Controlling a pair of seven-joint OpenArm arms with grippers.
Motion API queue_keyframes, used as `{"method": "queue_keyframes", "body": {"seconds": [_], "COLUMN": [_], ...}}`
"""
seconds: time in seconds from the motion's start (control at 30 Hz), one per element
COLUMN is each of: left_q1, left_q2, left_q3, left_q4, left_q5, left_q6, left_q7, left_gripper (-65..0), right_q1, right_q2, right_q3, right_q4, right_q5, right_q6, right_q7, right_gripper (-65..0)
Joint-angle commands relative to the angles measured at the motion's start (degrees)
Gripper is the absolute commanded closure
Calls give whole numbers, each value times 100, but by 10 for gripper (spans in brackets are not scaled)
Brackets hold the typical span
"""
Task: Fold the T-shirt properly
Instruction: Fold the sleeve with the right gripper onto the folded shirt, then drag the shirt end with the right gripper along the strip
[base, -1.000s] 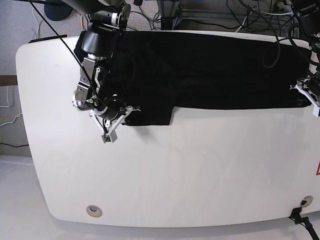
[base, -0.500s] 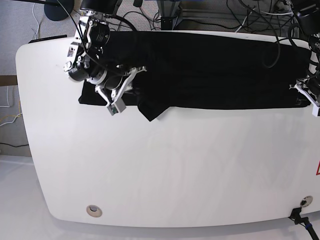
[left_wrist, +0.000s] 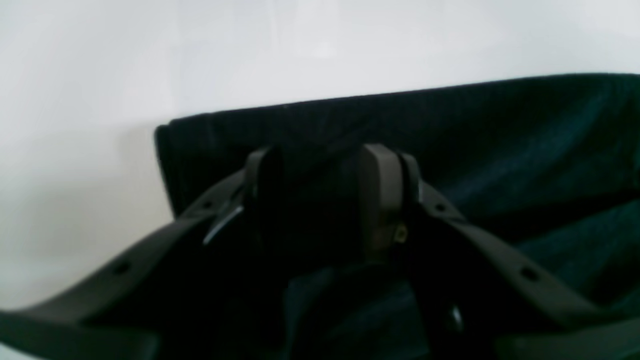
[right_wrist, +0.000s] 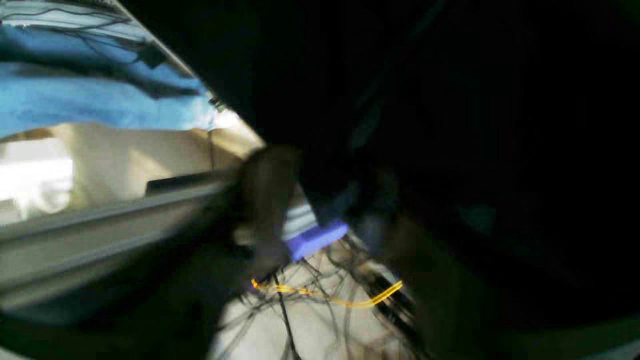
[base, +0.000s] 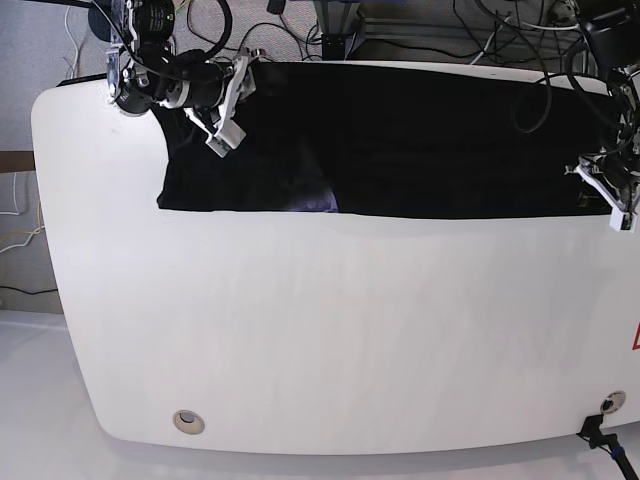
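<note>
The black T-shirt (base: 420, 140) lies as a wide band along the far edge of the white table (base: 350, 330), with a straight front edge. A bit of purple print (base: 312, 203) peeks out at that edge. My right gripper (base: 228, 105) is over the shirt's far left part, opening. In the blurred right wrist view, dark cloth (right_wrist: 475, 125) fills the top and right, with the room and floor cables showing at the left and below. My left gripper (base: 603, 192) sits at the shirt's front right corner. In the left wrist view its fingers (left_wrist: 380, 200) have black cloth (left_wrist: 500, 130) between them.
Cables and equipment stands crowd the floor behind the table's far edge (base: 420, 25). A black cable loop (base: 545, 105) hangs over the shirt's right part. A round grommet (base: 187, 421) sits near the front left corner. The table's right edge lies just beyond my left gripper.
My right gripper has swung from the shirt's front left up toward the far left corner, carrying the hanging sleeve flap back. The front edge is now straight. The left gripper has stayed put.
</note>
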Motion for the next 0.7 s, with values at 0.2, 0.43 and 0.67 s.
{"method": "queue_keyframes", "body": {"seconds": [0.2,0.43,0.67], "left_q1": [-72,-72,-72], "left_q2": [-133,-133,-124], "left_q3": [-38,85,103], "left_q4": [86,86,86], "left_q5": [-48,-48,-56], "left_q6": [24,24,24], "left_q7": [-117,-117,-117], "left_gripper": [-241,-239,-239], "right_q1": [627,1955,2166], "right_q2": [266,-148,-464], "right_q3": [629,734,22], "right_q4": [-81,-916,-1154], "right_q5": [6,-1752,-3317], "right_q6": [14,49,31], "right_q7": [130,894,1809], "right_gripper": [-401,-401,-401]}}
